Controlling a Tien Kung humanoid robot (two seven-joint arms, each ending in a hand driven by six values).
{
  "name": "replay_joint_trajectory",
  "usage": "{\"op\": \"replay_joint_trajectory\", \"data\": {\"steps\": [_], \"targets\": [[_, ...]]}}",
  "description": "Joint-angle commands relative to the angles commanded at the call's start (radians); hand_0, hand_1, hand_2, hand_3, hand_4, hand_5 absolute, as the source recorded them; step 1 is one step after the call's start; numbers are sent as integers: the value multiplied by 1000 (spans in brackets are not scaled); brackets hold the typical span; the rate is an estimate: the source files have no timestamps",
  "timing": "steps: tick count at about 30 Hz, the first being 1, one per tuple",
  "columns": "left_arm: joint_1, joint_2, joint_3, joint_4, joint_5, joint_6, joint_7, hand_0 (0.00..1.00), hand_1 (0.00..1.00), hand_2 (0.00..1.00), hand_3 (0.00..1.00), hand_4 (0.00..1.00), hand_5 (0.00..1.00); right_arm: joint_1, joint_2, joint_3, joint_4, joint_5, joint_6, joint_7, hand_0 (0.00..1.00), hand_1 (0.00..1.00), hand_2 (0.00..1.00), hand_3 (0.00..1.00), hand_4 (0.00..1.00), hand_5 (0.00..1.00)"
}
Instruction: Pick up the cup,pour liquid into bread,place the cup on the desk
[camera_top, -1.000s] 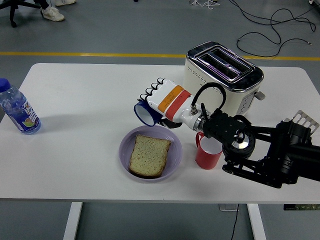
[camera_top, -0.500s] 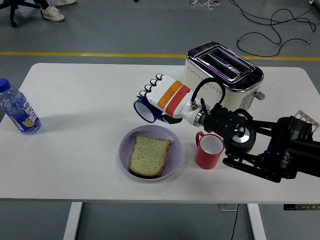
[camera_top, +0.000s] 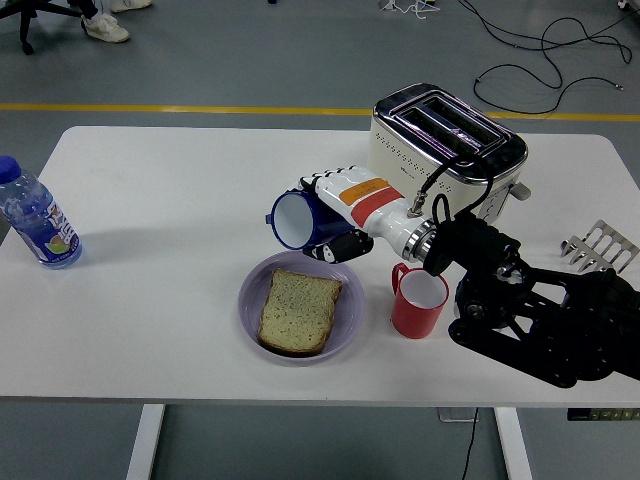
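Observation:
A slice of bread (camera_top: 299, 310) lies on a lilac plate (camera_top: 251, 281) near the table's front middle. Just above the plate's far edge hangs a dark blue cup (camera_top: 294, 220), lying on its side with its white-lined mouth facing left. My right hand (camera_top: 335, 215), white with orange and red bands, is shut on this cup. The black right arm comes in from the lower right. No liquid shows. The left arm is out of view.
A red mug (camera_top: 416, 300) stands right of the plate, close under my forearm. A cream toaster (camera_top: 445, 150) sits behind it. A blue water bottle (camera_top: 35, 218) stands at the table's left edge. A small metal rack (camera_top: 598, 246) lies at the right.
The hand has rolled with the cup, so its mouth faces left rather than down toward the bread. The forearm has shifted slightly right.

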Motion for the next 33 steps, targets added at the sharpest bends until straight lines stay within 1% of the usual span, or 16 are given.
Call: {"op": "replay_joint_trajectory", "data": {"steps": [3,4,8,10,12,15,18,21,23,26,27,28,29,30,31,33], "targets": [[0,3,5,0,-3,-1,-2,662,705,725,625,378,929,-52,-28,102,93,130,28,-55,439,379,530,568,558,2],[0,4,6,0,-4,-1,-2,662,705,725,625,378,929,-61,-32,120,109,157,31,-64,439,379,530,568,558,2],[3,4,6,0,-4,0,-4,661,704,725,625,378,929,-151,-72,253,229,326,35,-120,433,376,529,568,553,2],[3,4,4,0,-1,-1,-4,661,704,725,625,378,929,-184,-79,296,256,411,40,-128,433,376,529,568,553,2],[5,4,1,0,7,-2,-3,661,704,725,625,378,929,-239,-84,357,281,480,43,-133,433,376,529,568,553,2],[5,4,2,0,4,-1,-4,661,703,725,624,378,933,-290,-86,418,293,507,39,-133,434,375,529,568,550,2],[6,4,-11,0,17,-2,-4,661,703,725,624,378,933,-362,-97,505,316,521,7,-120,434,375,529,568,550,2],[5,4,-18,0,25,-2,-3,661,704,726,624,376,932,-430,-108,582,332,531,-32,-85,433,372,528,568,544,2],[5,5,-29,0,34,-1,-3,661,704,726,624,376,932,-485,-110,626,337,575,-91,-30,433,372,528,568,544,2],[4,4,-35,0,38,0,-2,661,704,724,624,376,932,-565,-105,683,331,549,-158,50,430,370,525,569,525,2],[4,4,-35,0,39,-1,-1,661,704,724,624,376,932,-587,-103,694,329,548,-173,71,430,370,525,569,525,2],[4,4,-39,0,44,-1,-1,661,704,724,624,376,932,-616,-101,709,318,569,-193,105,430,370,525,569,525,2],[4,4,-41,0,45,-1,0,661,704,724,624,376,932,-633,-100,714,315,579,-201,131,430,370,525,569,525,2],[3,5,-44,0,50,-2,1,661,704,724,624,376,932,-662,-93,726,297,565,-227,167,430,370,525,569,525,2],[3,5,-45,0,52,-2,1,661,704,724,624,376,932,-675,-91,730,291,562,-237,189,430,370,525,569,525,2],[3,5,-46,0,53,-2,1,661,704,724,624,375,933,-716,-80,749,255,577,-257,256,431,370,523,569,509,2]]}}
